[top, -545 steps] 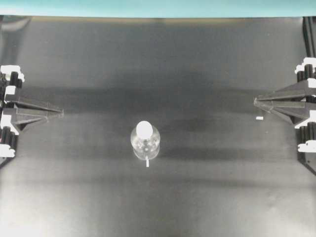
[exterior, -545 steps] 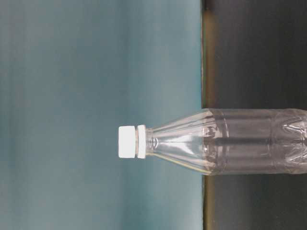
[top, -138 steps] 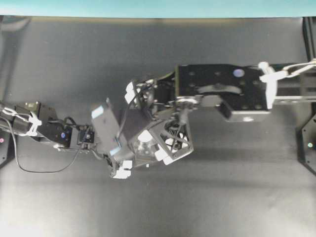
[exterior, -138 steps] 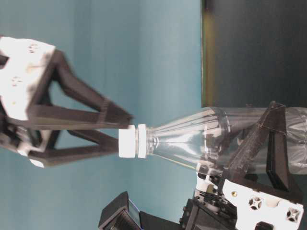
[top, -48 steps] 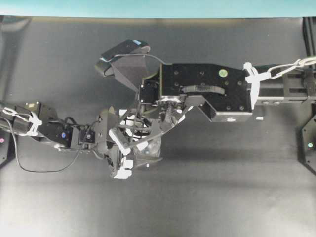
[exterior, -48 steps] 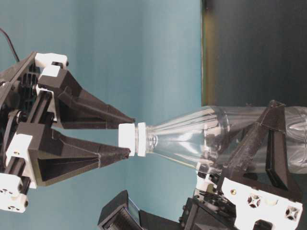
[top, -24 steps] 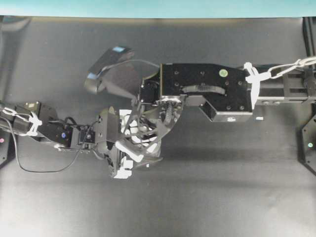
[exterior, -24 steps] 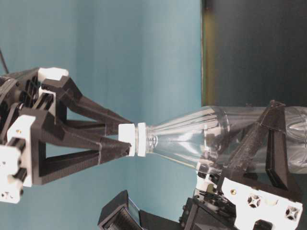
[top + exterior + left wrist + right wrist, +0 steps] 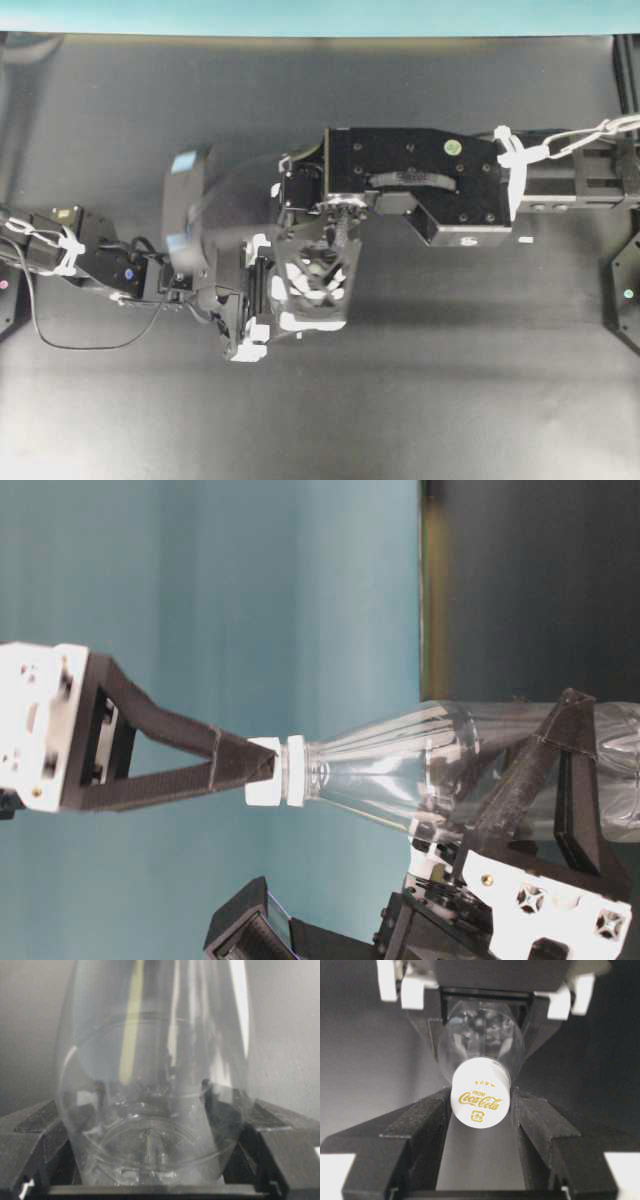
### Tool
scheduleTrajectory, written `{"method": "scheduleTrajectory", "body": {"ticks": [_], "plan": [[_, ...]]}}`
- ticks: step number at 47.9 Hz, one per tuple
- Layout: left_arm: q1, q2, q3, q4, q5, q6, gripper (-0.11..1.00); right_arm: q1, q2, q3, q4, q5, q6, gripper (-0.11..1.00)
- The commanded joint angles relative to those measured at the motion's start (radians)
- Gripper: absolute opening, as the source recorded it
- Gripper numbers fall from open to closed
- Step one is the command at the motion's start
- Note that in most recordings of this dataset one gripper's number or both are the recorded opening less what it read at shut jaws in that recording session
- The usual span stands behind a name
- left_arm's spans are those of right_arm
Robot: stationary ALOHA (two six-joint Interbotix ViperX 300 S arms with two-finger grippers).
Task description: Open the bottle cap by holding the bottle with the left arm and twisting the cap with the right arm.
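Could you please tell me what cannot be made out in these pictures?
- Overhead: bottle cap hidden beneath the right gripper.
- Table-level: bottle base cut off by the frame edge.
- Left wrist: left gripper fingertips blurred behind clear plastic.
- Whether the cap's thread has loosened: no view shows it.

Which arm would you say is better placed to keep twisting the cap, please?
The right. Its gripper is already clamped on the cap from above, while the left gripper is clamped on the bottle body, steadying it.
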Motion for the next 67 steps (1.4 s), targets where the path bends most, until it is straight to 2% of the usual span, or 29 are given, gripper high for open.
{"method": "scheduleTrajectory", "body": {"ticks": [1, 8, 17, 24, 30, 32, 38, 67], "plan": [[-0.015, 0.002, -0.003, 0.005, 0.005, -0.003, 0.79, 0.009, -0.003, -0.005, -0.005, -0.006, -0.092, 0.38], [-0.017, 0.002, -0.003, 0.005, 0.006, -0.003, 0.79, 0.006, -0.005, -0.003, -0.014, -0.015, -0.229, 0.38], [-0.018, 0.003, -0.003, 0.005, 0.006, -0.005, 0.79, 0.002, -0.009, 0.008, -0.020, -0.037, -0.443, 0.38], [-0.018, 0.002, -0.003, 0.005, 0.006, -0.005, 0.79, 0.002, -0.021, 0.041, -0.020, -0.101, -0.624, 0.38], [-0.018, 0.002, -0.003, 0.005, 0.006, -0.005, 0.79, 0.002, -0.040, 0.080, -0.020, -0.143, -0.729, 0.38], [-0.020, 0.002, -0.003, 0.005, 0.006, -0.005, 0.79, 0.002, -0.048, 0.095, -0.020, -0.152, -0.742, 0.38], [-0.021, 0.002, -0.003, 0.005, 0.006, -0.005, 0.79, 0.002, -0.060, 0.117, -0.020, -0.158, -0.727, 0.38], [-0.021, 0.002, -0.003, 0.005, 0.006, -0.005, 0.79, 0.000, -0.069, 0.115, -0.020, -0.173, -0.652, 0.38]]}}
